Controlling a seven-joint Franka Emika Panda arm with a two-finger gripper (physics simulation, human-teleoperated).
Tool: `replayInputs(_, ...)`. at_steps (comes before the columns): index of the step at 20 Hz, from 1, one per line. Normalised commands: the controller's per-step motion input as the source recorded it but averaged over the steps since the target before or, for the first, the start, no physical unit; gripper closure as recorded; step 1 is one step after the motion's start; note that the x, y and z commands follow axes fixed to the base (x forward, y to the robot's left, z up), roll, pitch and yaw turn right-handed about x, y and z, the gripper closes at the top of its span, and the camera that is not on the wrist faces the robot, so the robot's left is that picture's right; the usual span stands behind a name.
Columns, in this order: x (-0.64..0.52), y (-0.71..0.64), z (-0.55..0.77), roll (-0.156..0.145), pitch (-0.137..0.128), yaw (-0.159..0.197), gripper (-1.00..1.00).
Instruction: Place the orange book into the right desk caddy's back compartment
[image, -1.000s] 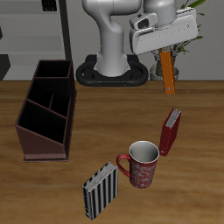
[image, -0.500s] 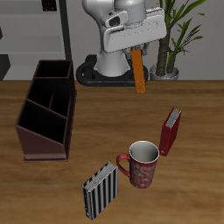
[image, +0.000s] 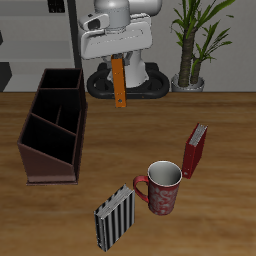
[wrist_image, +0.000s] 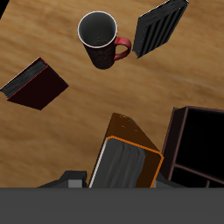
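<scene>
Gripper (image: 119, 60): clamped on the orange book (image: 119, 84), which hung upright in the air, well above the table (image: 120, 130) and beside the caddy (image: 52, 125), nearer its back compartment (image: 61, 80). Mug (image: 162, 186), red book (image: 195, 149) and striped book (image: 115, 216) stood well apart from the caddy.

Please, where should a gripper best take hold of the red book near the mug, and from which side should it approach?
The red book stands upright on the table beside the mug, so its top edge is free. I would come straight down from above and pinch its two covers near the top; it is thin enough to fit between the fingers. This is a judgement.
</scene>
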Motion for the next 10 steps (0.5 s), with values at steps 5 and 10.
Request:
replayInputs(5,-0.10,-0.49,0.05,-0.075,-0.017,0.015,1.00)
replayInputs(10,-0.10,-0.70,0.05,-0.133,-0.011,-0.009,1.00)
